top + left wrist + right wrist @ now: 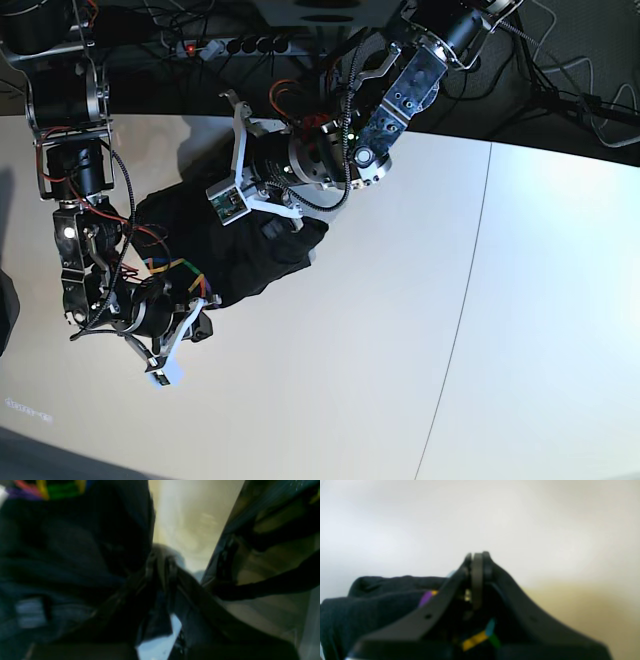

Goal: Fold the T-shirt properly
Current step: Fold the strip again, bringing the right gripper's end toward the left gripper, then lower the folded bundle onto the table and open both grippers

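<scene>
The black T-shirt [232, 252] lies bunched on the pale table [400, 350], left of centre, stretched between both grippers. My left gripper [284, 224] reaches in from the upper right and is shut on the shirt's upper edge. In the blurred left wrist view its fingertips [160, 562] press together, with dark cloth [62, 555] hanging to their left. My right gripper [203, 306] is shut on the shirt's lower edge, where coloured print lines show. In the right wrist view its jaws [477, 562] are closed, with black cloth [370, 600] bearing bits of print behind and under them.
A thin seam [470, 280] runs down the table right of the shirt. Cables and a power strip [235, 45] lie along the dark back edge. A blurred dark structure [262, 542] fills the right of the left wrist view.
</scene>
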### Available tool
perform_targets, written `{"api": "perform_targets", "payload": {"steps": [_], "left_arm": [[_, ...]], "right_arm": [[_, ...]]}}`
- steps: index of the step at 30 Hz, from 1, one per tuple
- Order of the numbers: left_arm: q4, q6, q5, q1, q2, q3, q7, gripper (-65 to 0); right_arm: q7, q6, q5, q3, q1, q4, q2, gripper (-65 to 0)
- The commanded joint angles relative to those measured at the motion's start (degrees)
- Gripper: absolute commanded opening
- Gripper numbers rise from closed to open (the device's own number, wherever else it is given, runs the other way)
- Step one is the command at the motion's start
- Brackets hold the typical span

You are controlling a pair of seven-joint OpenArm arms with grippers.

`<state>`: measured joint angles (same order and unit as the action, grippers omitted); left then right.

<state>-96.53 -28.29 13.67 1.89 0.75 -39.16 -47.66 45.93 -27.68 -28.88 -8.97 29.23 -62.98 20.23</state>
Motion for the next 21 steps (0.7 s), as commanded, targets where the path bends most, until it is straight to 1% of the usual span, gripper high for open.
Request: {"api": "perform_targets", "payload": {"steps": [1, 4, 7, 9, 11, 13, 16, 19, 21], "left_arm": [[0.17, 0.02, -0.17, -0.81, 0.46, 0.31, 1.77, -59.2], [1.70, 0.07, -1.79, -1.11, 0.11, 1.88, 2.45, -59.2], [1.84, 0.02, -3.85, -1.29, -0.15, 5.14, 2.43, -59.2], [1.88, 0.02, -4.11, -1.90, -1.16, 7.72, 2.47, -59.2], [1.92, 0.07, -4.13, -2.23, -2.71, 10.08, 2.89, -59.2], [2.73, 0.09, -4.13, -2.60, -4.55, 11.93, 4.02, -59.2], [6.73, 0.22, -4.13, -5.14, -7.08, 13.38, 6.38, -59.2], [11.67, 0.24, -4.11, -8.81, -7.93, 13.35, 7.19, -59.2], [13.88, 0.26, -4.11, -10.73, -7.91, 13.35, 7.19, -59.2]], "right_arm": [[0.20, -4.09, -0.68, 0.37, 1.68, -0.61, 0.59, -65.0], [3.69, -4.11, -0.68, 0.37, 1.70, -0.61, 0.92, -65.0], [5.75, -4.11, -1.33, 0.37, 1.68, -0.61, 1.81, -65.0], [7.39, -4.11, -4.31, 0.37, 1.68, -0.61, 3.08, -65.0], [9.62, -4.13, -8.28, 0.37, 1.38, -0.61, 5.07, -65.0], [12.04, -4.11, -12.90, 0.37, 0.68, -0.66, 7.39, -65.0], [13.73, -4.22, -20.02, 0.39, -1.53, -0.72, 10.49, -65.0], [15.06, -4.26, -23.08, 0.44, -4.50, -1.18, 12.20, -65.0], [15.93, -4.26, -24.09, 0.90, -7.13, -2.03, 12.44, -65.0]]}}
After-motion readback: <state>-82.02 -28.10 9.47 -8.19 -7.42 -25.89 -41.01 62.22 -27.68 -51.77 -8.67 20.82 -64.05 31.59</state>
